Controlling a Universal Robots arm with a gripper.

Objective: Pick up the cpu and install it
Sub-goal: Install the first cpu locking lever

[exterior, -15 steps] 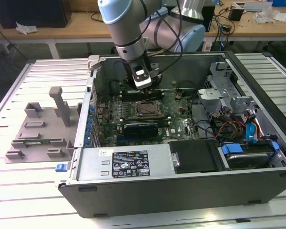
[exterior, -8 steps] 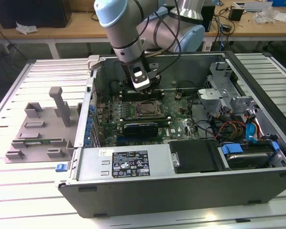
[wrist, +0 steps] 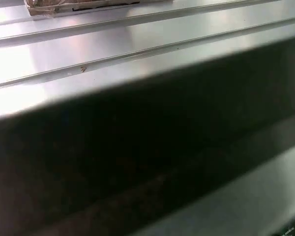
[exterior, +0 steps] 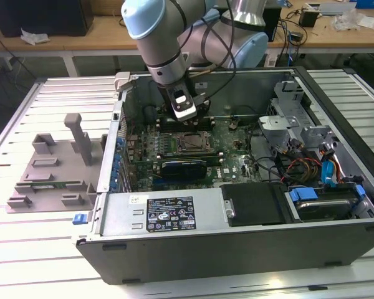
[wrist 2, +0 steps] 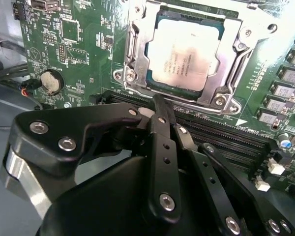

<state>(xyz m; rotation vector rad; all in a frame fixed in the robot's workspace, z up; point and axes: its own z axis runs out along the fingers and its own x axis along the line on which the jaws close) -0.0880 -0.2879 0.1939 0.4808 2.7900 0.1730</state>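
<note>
End effector, fingers pressed together and empty, hovers beside the cpu seated in its socket; its print is unreadable.

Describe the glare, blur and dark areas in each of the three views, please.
In the second wrist view, the cpu carries a soft reflection on its metal top, while the near gripper looks dark and slightly out of focus. In the first wrist view, a blurred dark band crosses the picture below bright glare on ribbed metal. In the exterior view, lighting is even, with the computer case interior shaded.
</note>
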